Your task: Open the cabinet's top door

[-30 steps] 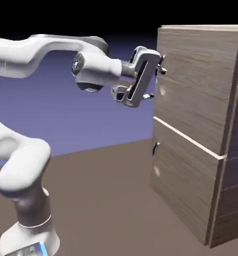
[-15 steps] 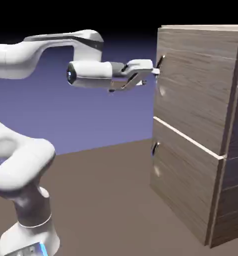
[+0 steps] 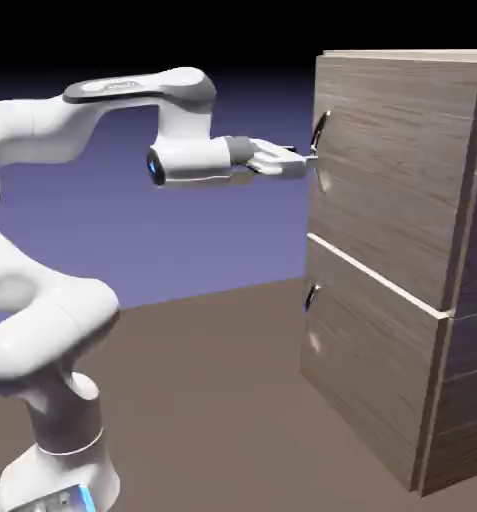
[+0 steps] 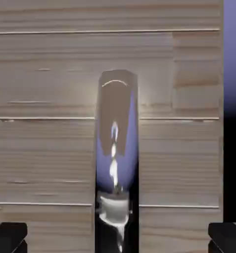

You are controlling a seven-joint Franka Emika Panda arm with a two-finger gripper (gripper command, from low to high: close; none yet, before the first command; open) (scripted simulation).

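Observation:
The cabinet [image 3: 462, 300] of grey-brown wood grain fills the exterior view's right. Its top door [image 3: 392, 190] is flush with the cabinet front, with a slim curved dark metal handle [image 3: 320, 133] near its left edge. My gripper [image 3: 304, 158] reaches level to that edge, its tips right at the handle. In the hand view the shiny handle [image 4: 117, 158] stands upright in the middle against the top door [image 4: 45, 148]. The dark fingertips [image 4: 8, 237] sit far apart at the bottom corners, one on each side of it. The gripper [image 4: 117, 239] is open, with the handle in the gap.
Below the top door is a shorter lower panel [image 3: 367, 370] with a small dark handle [image 3: 310, 297]. The brown table [image 3: 202, 400] stretches between my base [image 3: 57, 470] and the cabinet. Blue-violet backdrop shows past the door's edge [image 4: 233, 54].
The hand has rolled from an upright stance to a flat, level one and slid right and slightly down, bringing its tips to the top door's handle. The jaws stayed wide.

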